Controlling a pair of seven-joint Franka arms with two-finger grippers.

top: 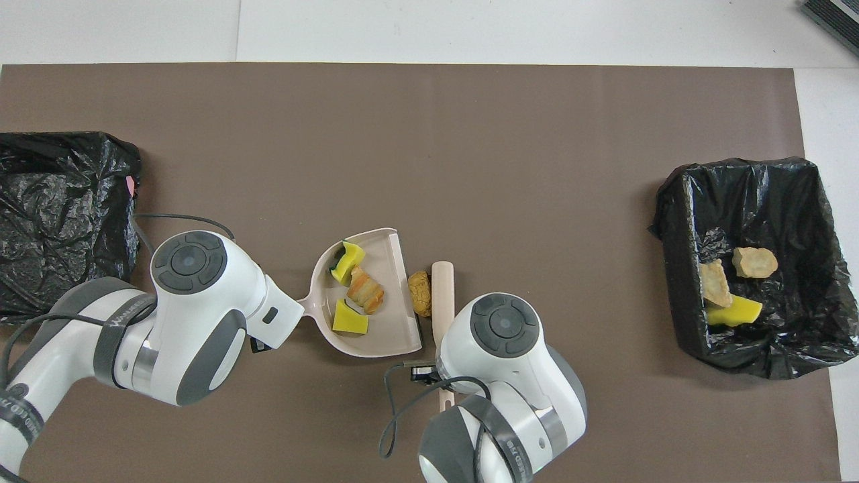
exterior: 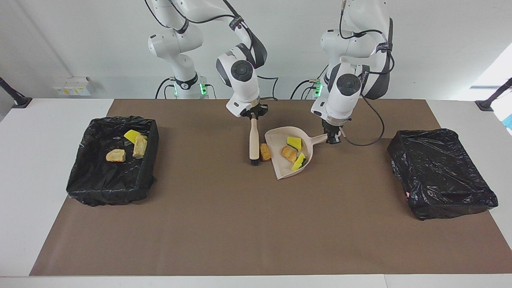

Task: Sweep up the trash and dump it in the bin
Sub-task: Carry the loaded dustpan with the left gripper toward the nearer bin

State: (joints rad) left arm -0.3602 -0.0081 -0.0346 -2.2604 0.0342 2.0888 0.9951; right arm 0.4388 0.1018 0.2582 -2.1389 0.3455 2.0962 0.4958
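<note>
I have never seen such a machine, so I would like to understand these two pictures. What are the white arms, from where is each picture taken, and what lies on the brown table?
These are two robot arms at a table. One picture faces them from across the table; the other looks down from above their own end.

The right gripper is shut on a brush. The left gripper is shut on the handle of a dustpan on the brown mat. Three scraps lie in the pan: a yellow sponge bit, a bread-like chunk and a yellow-and-green sponge. One tan chunk sits between the brush and the pan's mouth.

A black-lined bin at the right arm's end holds three scraps. Another black-lined bin stands at the left arm's end.
</note>
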